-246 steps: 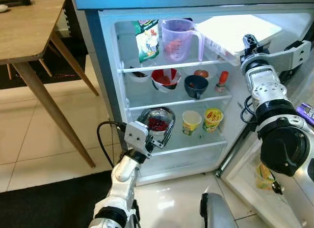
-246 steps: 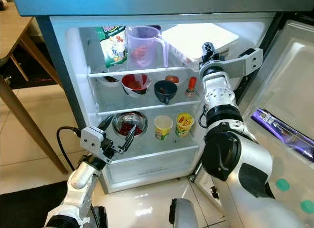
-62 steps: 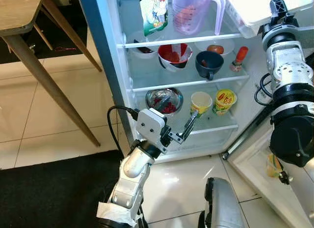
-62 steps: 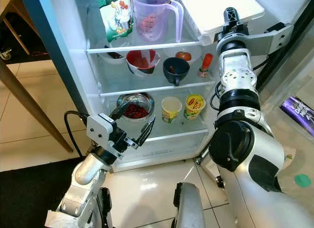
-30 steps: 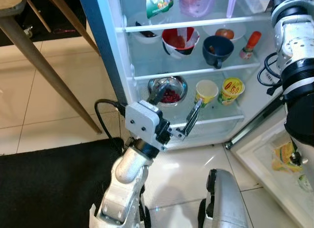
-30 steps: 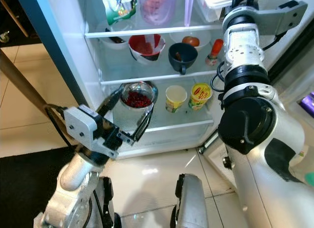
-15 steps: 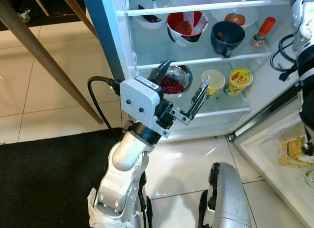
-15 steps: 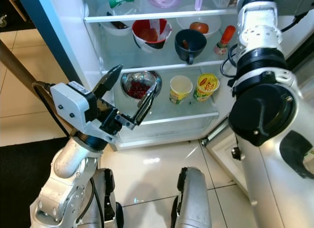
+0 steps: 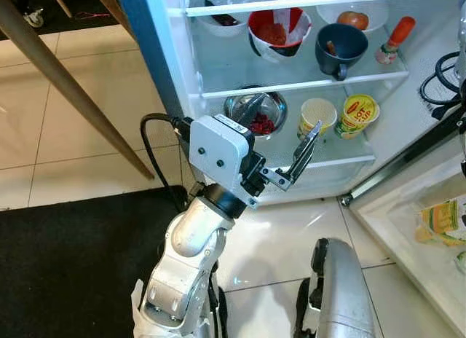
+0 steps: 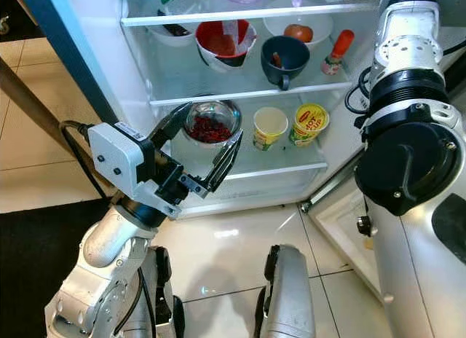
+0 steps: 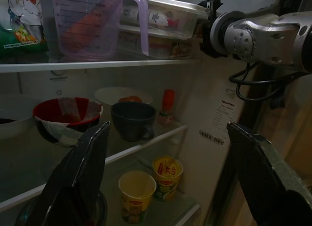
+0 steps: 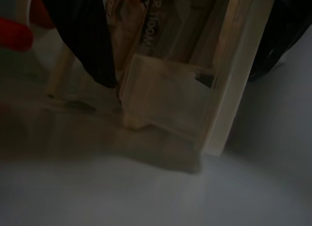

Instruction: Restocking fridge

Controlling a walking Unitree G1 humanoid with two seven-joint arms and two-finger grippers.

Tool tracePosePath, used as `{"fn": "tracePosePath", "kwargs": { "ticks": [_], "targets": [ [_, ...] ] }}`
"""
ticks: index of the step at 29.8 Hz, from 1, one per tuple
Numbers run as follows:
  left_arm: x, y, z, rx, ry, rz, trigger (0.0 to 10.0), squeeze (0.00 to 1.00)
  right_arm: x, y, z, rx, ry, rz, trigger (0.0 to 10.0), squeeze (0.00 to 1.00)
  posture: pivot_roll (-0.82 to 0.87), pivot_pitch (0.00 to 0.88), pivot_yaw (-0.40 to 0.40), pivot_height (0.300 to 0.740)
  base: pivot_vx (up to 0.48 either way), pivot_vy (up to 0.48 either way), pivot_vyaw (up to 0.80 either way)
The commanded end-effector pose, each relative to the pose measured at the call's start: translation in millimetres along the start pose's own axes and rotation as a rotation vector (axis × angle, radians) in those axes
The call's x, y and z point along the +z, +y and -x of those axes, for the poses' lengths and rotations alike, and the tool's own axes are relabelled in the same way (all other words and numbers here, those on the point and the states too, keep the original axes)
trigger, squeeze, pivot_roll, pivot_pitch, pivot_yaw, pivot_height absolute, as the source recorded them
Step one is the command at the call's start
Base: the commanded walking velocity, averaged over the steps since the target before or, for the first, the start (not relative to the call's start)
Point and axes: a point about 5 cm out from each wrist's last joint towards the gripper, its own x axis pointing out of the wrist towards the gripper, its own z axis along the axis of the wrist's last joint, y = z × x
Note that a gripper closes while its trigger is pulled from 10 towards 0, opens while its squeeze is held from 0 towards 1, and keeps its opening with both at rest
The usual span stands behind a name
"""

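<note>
The fridge (image 9: pixel 171 76) stands open before me. On its lower shelf sit a steel bowl of red berries (image 10: pixel 211 125), a pale yellow cup (image 9: pixel 317 114) and a yellow tub (image 9: pixel 358 111). My left gripper (image 9: pixel 284 119) hovers open and empty just in front of the steel bowl, one finger crossing it. My right arm (image 10: pixel 408 54) reaches up to the top shelf. There my right gripper (image 12: pixel 190 46) stands open around the end of a clear lidded container (image 12: pixel 165 94), one finger (image 12: pixel 92 36) against its side.
The middle shelf holds a red bowl (image 9: pixel 279 33), a dark mug (image 9: pixel 342 48), a tomato plate (image 9: pixel 353 19) and a red-capped bottle (image 9: pixel 395 38). A purple jug (image 11: pixel 92 24) stands on top. The fridge door (image 9: pixel 429 229) hangs open right; a table leg (image 9: pixel 65 83) slants left.
The view has tilted down, so the top shelf has slid out of the eye views. My left gripper has drawn back from the steel bowl, risen and stayed open.
</note>
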Motion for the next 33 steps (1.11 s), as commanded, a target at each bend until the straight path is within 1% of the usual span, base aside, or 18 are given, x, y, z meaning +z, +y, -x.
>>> {"fn": "tracePosePath", "kwargs": {
  "ticks": [1, 5, 7, 8, 9, 12, 18, 21, 22, 23, 24, 27, 28, 29, 30, 31, 32, 33],
  "targets": [
    [5, -3.6, 1.5, -0.021, -0.011, -0.004, 10.0, 0.00, 3, -11.5, 0.6, -0.061, -0.004, 0.051, 10.0, 1.00, 0.13, 0.458, 0.011, 0.556, 0.000, 0.000, 0.00],
    [4, -3.7, 0.9, -0.021, -0.012, -0.002, 10.0, 0.00, 3, -9.2, 0.3, -0.058, 0.003, 0.086, 10.0, 1.00, 0.12, 0.456, 0.012, 0.556, 0.000, 0.000, 0.00],
    [4, -3.9, 0.1, -0.021, -0.016, 0.000, 10.0, 0.00, 2, -4.6, -0.4, -0.048, 0.016, 0.157, 10.0, 1.00, 0.11, 0.453, 0.012, 0.556, 0.000, 0.000, 0.00],
    [5, -4.1, -0.2, -0.022, -0.018, 0.003, 10.0, 0.00, 3, -2.8, -0.7, -0.048, 0.025, 0.224, 10.0, 1.00, 0.10, 0.451, 0.012, 0.556, 0.000, 0.000, 0.00],
    [5, -4.1, -0.2, -0.022, -0.018, 0.003, 10.0, 0.00, 3, -2.8, -0.7, -0.048, 0.025, 0.224, 10.0, 1.00, 0.10, 0.451, 0.012, 0.556, 0.000, 0.000, 0.00],
    [4, -5.5, -0.5, -0.025, -0.020, 0.010, 10.0, 0.00, 6, 1.7, -1.6, -0.041, 0.014, 0.340, 10.0, 1.00, 0.09, 0.449, 0.014, 0.556, 0.000, 0.000, 0.00],
    [4, -7.9, -1.8, -0.031, -0.024, 0.017, 10.0, 0.00, 7, 1.1, -1.7, -0.066, 0.007, 0.344, 10.0, 1.00, 0.08, 0.448, 0.013, 0.556, 0.000, 0.000, 0.00],
    [4, -8.3, -3.4, -0.031, -0.029, 0.020, 10.0, 0.00, 2, -8.7, -0.4, -0.131, 0.063, 0.220, 10.0, 1.00, 0.08, 0.448, 0.012, 0.556, 0.000, 0.000, 0.00],
    [4, -8.3, -3.4, -0.031, -0.029, 0.020, 10.0, 0.00, 2, -8.7, -0.4, -0.131, 0.063, 0.220, 10.0, 1.00, 0.08, 0.448, 0.012, 0.556, 0.000, 0.000, 0.00],
    [4, -8.4, -3.5, -0.030, -0.030, 0.021, 10.0, 0.00, -1, -12.6, 0.2, -0.157, 0.089, 0.139, 10.0, 1.00, 0.08, 0.447, 0.010, 0.556, 0.000, 0.000, 0.00],
    [4, -8.4, -3.5, -0.030, -0.030, 0.021, 10.0, 0.00, -1, -12.6, 0.2, -0.157, 0.089, 0.139, 10.0, 1.00, 0.08, 0.447, 0.010, 0.556, 0.000, 0.000, 0.00],
    [4, -8.7, -3.5, -0.031, -0.030, 0.022, 10.0, 0.00, -3, -16.4, 1.0, -0.192, 0.122, 0.022, 10.0, 1.00, 0.08, 0.447, 0.010, 0.556, 0.000, 0.000, 0.00],
    [4, -8.7, -3.5, -0.031, -0.030, 0.022, 10.0, 0.00, -3, -16.4, 1.0, -0.192, 0.122, 0.022, 10.0, 1.00, 0.08, 0.447, 0.010, 0.556, 0.000, 0.000, 0.00],
    [4, -9.1, -4.1, -0.030, -0.032, 0.023, 10.0, 0.00, -3, -21.5, 1.7, -0.220, 0.139, -0.029, 10.0, 0.94, 0.07, 0.446, 0.004, 0.556, 0.000, 0.000, 0.00],
    [4, -9.4, -4.4, -0.031, -0.033, 0.024, 10.0, 0.00, -2, -23.4, 1.9, -0.229, 0.142, -0.033, 10.0, 0.94, 0.07, 0.446, 0.004, 0.556, 0.000, 0.000, 0.00],
    [4, -9.6, -4.5, -0.031, -0.034, 0.025, 10.0, 0.00, -2, -26.0, 2.2, -0.241, 0.146, -0.044, 10.0, 0.84, 0.07, 0.446, 0.004, 0.556, 0.000, 0.000, 0.00],
    [4, -9.7, -4.6, -0.031, -0.035, 0.025, 10.0, 0.00, -1, -27.4, 2.4, -0.248, 0.148, -0.050, 10.0, 0.84, 0.07, 0.446, 0.004, 0.556, 0.000, 0.000, 0.00],
    [4, -9.9, -4.4, -0.031, -0.036, 0.027, 10.0, 0.00, -1, -27.8, 2.5, -0.245, 0.154, -0.069, 10.0, 0.71, 0.07, 0.446, 0.004, 0.556, 0.000, 0.000, 0.00]
  ]
}}
